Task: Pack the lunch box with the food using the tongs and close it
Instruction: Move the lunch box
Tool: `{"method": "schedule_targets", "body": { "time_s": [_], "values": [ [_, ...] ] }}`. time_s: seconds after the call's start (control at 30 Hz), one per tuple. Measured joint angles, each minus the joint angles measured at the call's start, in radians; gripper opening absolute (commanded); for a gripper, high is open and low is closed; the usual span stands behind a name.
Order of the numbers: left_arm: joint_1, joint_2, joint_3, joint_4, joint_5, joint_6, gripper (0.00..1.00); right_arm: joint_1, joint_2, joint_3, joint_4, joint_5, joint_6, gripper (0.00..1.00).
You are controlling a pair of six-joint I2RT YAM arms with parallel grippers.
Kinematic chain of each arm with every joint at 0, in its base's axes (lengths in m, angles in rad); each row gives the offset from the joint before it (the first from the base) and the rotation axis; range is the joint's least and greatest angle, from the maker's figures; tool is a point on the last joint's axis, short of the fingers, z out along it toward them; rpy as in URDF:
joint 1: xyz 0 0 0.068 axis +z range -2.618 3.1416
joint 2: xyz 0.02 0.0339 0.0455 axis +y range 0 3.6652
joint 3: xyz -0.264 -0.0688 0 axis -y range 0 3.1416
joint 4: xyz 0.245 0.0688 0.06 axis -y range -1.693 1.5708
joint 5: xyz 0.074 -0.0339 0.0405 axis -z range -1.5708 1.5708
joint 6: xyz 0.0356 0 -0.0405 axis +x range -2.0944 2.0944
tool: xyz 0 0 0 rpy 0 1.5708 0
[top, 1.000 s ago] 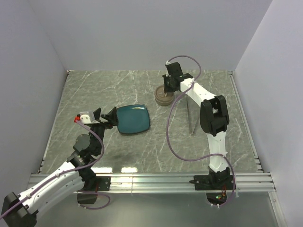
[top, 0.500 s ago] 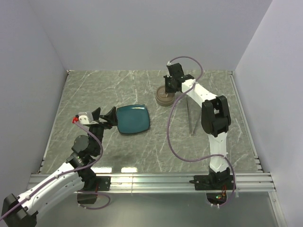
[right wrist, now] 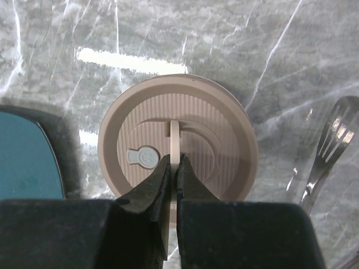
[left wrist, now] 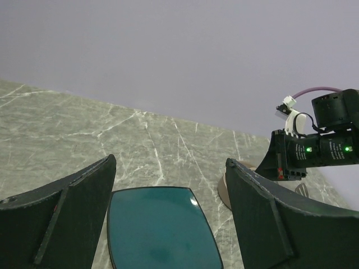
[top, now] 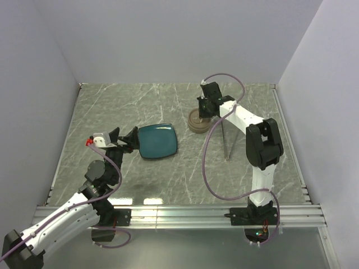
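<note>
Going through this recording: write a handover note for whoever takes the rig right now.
Left gripper: open, empty, at the left edge of the teal plate.
Right gripper: shut on the centre handle of the lid.
Lunch box: to the right of the plate, lid on top. Tongs lie on the table to its right.
Done: plate bare, no food in view, presumably packed.
Left: check the lid is seated, then release.

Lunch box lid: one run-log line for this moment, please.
right gripper: shut on lid tab | lunch box: lidded | left gripper: open beside plate | tongs: on table, unheld
</note>
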Motion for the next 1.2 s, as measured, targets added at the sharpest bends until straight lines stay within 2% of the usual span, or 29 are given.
{"method": "schedule_targets", "body": {
  "time_s": [1.2],
  "values": [
    [0.000, -0.060, -0.005, -0.009, 0.015, -0.002, 0.85, 0.150, -0.272, -0.385, 0.140, 0.104, 0.076, 0.00]
  ]
}}
